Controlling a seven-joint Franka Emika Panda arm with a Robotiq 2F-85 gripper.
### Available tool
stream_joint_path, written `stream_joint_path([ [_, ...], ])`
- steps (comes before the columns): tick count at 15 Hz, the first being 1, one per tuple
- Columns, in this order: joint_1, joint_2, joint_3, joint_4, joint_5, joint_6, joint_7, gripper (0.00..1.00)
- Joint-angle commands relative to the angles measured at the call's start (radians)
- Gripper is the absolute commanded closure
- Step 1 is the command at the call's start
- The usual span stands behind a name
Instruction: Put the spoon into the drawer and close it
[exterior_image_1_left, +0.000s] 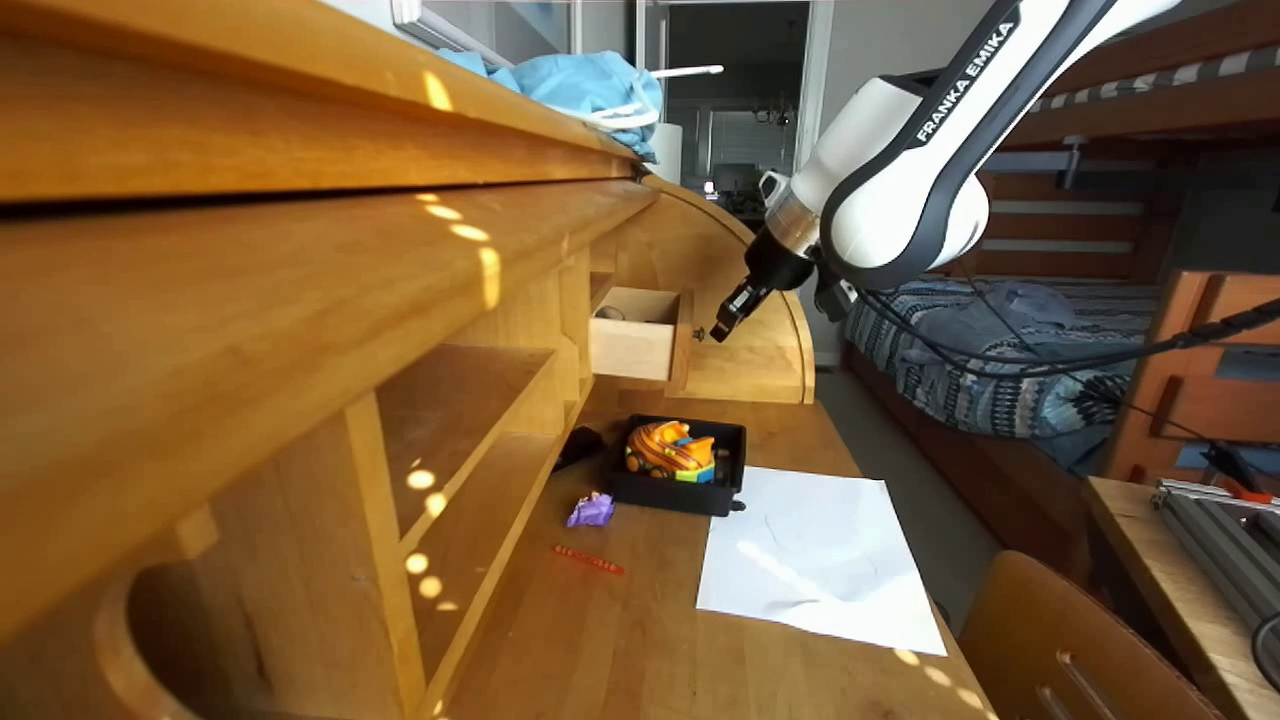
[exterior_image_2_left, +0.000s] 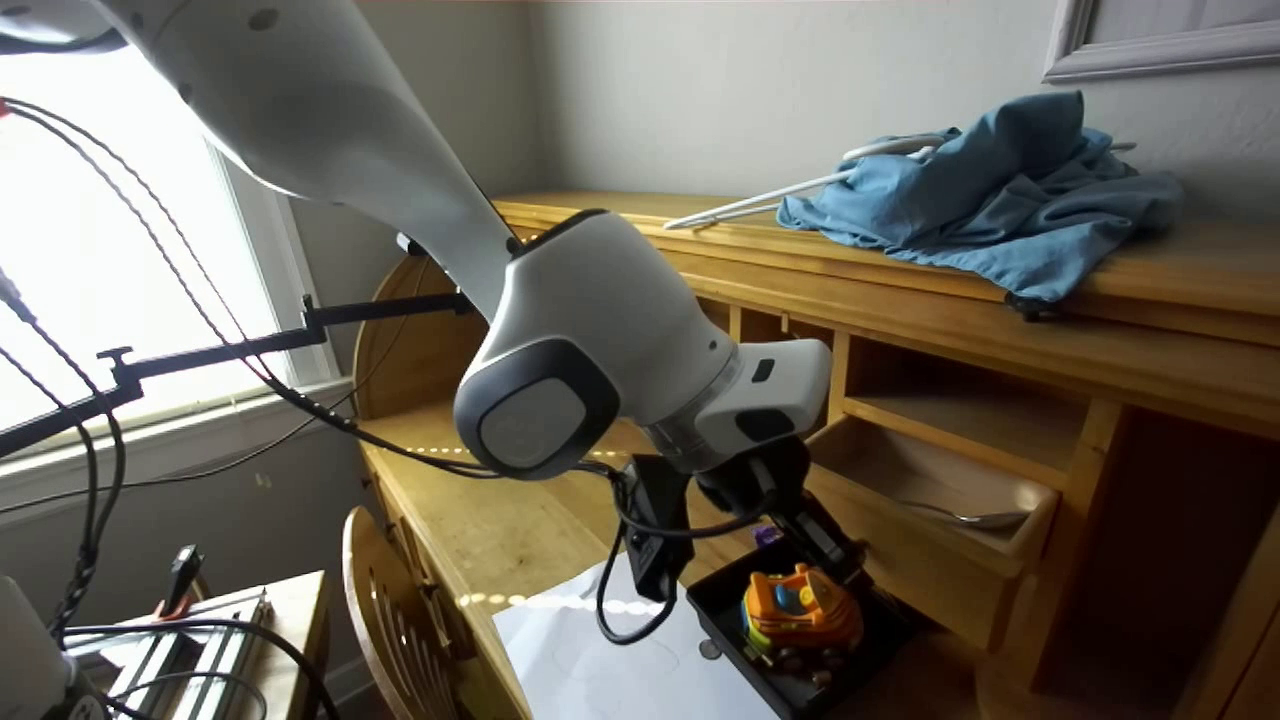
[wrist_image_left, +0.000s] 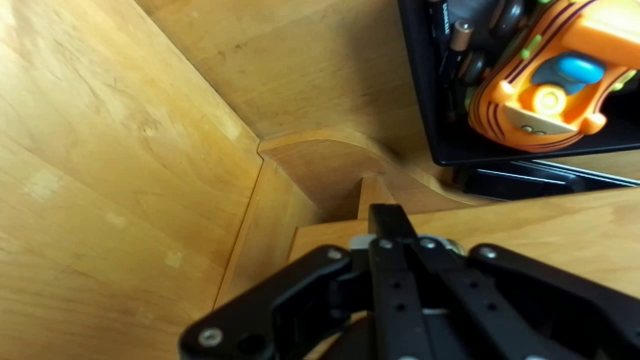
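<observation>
The drawer (exterior_image_1_left: 632, 348) stands pulled out from the desk's cubbies, with pale wood sides and a honey-coloured front. Its front also shows in an exterior view (exterior_image_2_left: 915, 555) and in the wrist view (wrist_image_left: 545, 227). The spoon (exterior_image_2_left: 965, 516) lies inside the drawer; its rounded end also shows in an exterior view (exterior_image_1_left: 609, 313). My gripper (exterior_image_1_left: 724, 328) is shut with nothing seen between its fingers. Its tips are just in front of the drawer's front, close to the knob (exterior_image_1_left: 699, 334). In the wrist view the gripper (wrist_image_left: 392, 220) hides most of the knob; contact cannot be told.
A black tray (exterior_image_1_left: 655, 495) with an orange toy car (exterior_image_1_left: 668, 450) stands on the desk below the drawer. A white paper sheet (exterior_image_1_left: 820, 550), a purple item (exterior_image_1_left: 591, 510) and a red stick (exterior_image_1_left: 588, 559) lie nearby. Blue cloth (exterior_image_2_left: 980, 200) lies on the desk's top.
</observation>
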Motion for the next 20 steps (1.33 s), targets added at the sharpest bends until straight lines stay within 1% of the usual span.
stream_joint_path([
  [1,0.148,0.006,-0.121,-0.029,0.047,0.005,0.036,1.0],
  [3,0.211,0.017,-0.171,-0.028,0.059,0.011,0.052,1.0],
  [5,0.25,0.022,-0.196,-0.024,0.058,0.017,0.069,1.0],
  [7,0.273,0.03,-0.211,-0.015,0.057,0.032,0.088,1.0],
  [10,0.271,0.043,-0.205,-0.001,0.05,0.072,0.105,1.0],
  [12,0.245,0.046,-0.181,0.009,0.044,0.107,0.116,1.0],
  [14,0.198,0.057,-0.14,0.029,0.029,0.137,0.135,1.0],
  [16,0.129,0.065,-0.075,0.06,0.006,0.138,0.155,1.0],
  [20,-0.056,0.101,0.114,0.168,-0.026,0.103,0.192,1.0],
])
